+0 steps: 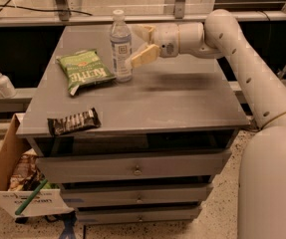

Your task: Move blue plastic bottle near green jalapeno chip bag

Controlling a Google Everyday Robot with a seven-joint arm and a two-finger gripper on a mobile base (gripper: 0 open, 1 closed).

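The blue plastic bottle point(120, 46) stands upright on the grey cabinet top point(182, 101), towards the back left. The green jalapeno chip bag point(85, 71) lies flat just left of it, its right edge touching or nearly touching the bottle's base. My gripper point(140, 45) reaches in from the right at mid-bottle height. Its two tan fingers are spread apart just right of the bottle, one above the other, and it holds nothing.
A dark brown snack-bar wrapper point(73, 122) lies near the front left edge. A small white pump bottle point(2, 81) stands on a ledge to the left. A cardboard box point(13, 183) with clutter sits on the floor by the drawers.
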